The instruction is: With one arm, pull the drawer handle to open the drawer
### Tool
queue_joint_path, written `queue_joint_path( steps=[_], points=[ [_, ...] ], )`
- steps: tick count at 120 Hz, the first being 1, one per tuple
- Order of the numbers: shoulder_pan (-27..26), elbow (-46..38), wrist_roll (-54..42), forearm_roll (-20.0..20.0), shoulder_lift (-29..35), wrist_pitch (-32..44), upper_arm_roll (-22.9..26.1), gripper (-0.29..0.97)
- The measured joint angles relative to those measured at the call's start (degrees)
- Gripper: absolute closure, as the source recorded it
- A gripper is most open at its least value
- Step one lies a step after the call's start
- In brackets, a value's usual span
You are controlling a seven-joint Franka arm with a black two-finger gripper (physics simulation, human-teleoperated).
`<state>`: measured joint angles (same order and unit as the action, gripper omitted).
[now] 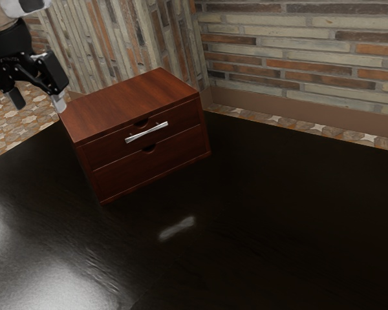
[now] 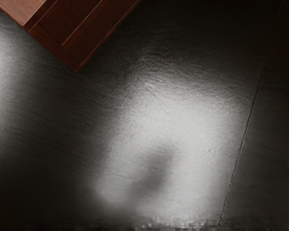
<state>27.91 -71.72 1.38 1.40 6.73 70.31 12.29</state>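
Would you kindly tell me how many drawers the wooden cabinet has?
2: the upper drawer, carrying the silver handle, and the lower drawer directly beneath it, both on the cabinet front. None seems hidden.

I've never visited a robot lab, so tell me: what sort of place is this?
Probably a computer-rendered indoor room, not a real lab: brick walls, a patterned tiled floor, and a dark glossy table bearing a wooden two-drawer cabinet.

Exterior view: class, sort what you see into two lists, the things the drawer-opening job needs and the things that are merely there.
Belongs to the job:
- gripper, open, up beside the cabinet's far corner
- silver handle
- upper drawer, shut
- wooden cabinet

Just there:
- lower drawer
- dark table
- brick wall
- tiled floor
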Motion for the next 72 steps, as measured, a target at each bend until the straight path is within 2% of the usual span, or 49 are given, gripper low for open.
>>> queue_joint_path(
  steps=[24, 44, 60, 72],
  points=[
    [-4.49, -17.48, -0.01, -0.47, 10.58, 3.48, 0.36, 0.00],
    [-5.37, -25.88, 0.12, -3.75, 15.42, 5.72, -1.56, 0.00],
    [-5.41, -34.12, -1.17, -5.11, 18.75, 11.92, -1.54, 0.00],
    [-5.43, -41.50, -3.10, -6.20, 22.64, 18.90, 0.43, 0.00]
  ],
)
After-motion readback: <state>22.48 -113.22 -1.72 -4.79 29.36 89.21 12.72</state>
